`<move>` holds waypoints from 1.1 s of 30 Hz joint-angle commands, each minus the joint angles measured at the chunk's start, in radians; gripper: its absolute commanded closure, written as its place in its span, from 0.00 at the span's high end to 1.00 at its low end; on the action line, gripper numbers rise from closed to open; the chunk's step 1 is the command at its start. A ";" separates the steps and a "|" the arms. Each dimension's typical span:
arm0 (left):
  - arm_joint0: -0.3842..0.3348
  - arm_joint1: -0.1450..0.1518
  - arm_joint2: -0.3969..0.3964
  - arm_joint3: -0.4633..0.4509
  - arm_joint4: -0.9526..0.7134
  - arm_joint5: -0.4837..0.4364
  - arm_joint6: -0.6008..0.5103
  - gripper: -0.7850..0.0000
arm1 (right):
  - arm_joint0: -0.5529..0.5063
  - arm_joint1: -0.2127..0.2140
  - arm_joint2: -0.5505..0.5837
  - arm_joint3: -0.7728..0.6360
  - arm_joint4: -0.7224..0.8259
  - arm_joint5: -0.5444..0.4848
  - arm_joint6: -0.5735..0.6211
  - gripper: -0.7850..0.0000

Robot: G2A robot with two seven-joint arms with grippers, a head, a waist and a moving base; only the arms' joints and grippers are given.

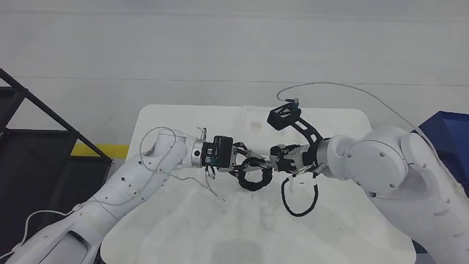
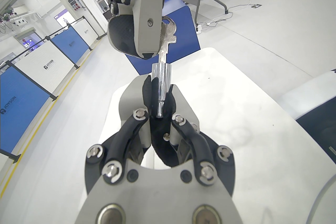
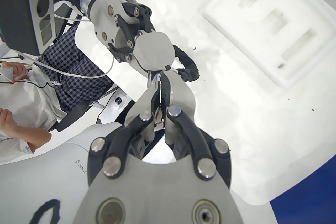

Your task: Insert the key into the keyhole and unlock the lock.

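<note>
Left end effector (image 2: pixel 159 100) tight on one lock (image 2: pixel 162 76), right end effector (image 3: pixel 159 80) tight on one key (image 2: pixel 168 33) (tip at keyhole (image 2: pixel 162 65))

Silver key (image 2: pixel 168 33), shiny chrome lock (image 2: pixel 162 78), white table (image 2: pixel 236 117), white foam tray (image 3: pixel 223 12).

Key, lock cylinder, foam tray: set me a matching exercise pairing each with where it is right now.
Things:
1. key
2. lock cylinder
3. foam tray

Places:
A. clamped in the left claw
B. lying flat on the table
C. gripped by the right claw, blade entering the cylinder

Pairs: 1-C, 2-A, 3-B
</note>
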 commanded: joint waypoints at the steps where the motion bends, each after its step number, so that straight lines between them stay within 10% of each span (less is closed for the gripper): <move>1: 0.000 -0.001 0.001 0.002 -0.002 -0.003 0.003 0.00 | 0.001 -0.001 -0.001 0.006 0.006 -0.001 -0.006 0.00; 3: 0.000 -0.003 0.001 0.006 -0.004 -0.006 0.004 0.00 | 0.002 -0.002 0.000 0.011 0.018 -0.002 -0.017 0.00; 4: 0.000 -0.004 0.002 0.010 -0.007 -0.007 0.004 0.00 | 0.002 -0.002 0.003 0.013 0.027 -0.005 -0.026 0.18; 5: 0.001 -0.005 0.002 0.014 -0.012 -0.009 0.004 0.00 | 0.001 -0.003 0.006 0.014 0.035 -0.009 -0.034 0.76; 6: 0.002 -0.006 0.002 0.021 -0.022 -0.015 0.004 0.00 | 0.001 -0.003 0.011 0.015 0.041 -0.015 -0.042 1.00; 23: 0.009 0.037 -0.087 0.040 -0.281 -0.157 -0.161 0.00 | -0.083 0.027 0.139 0.026 0.146 -0.503 -0.118 1.00; 33: -0.063 0.102 -0.002 -0.035 -0.478 -0.157 -0.384 0.00 | -0.119 0.030 0.150 0.066 0.203 -0.562 -0.161 1.00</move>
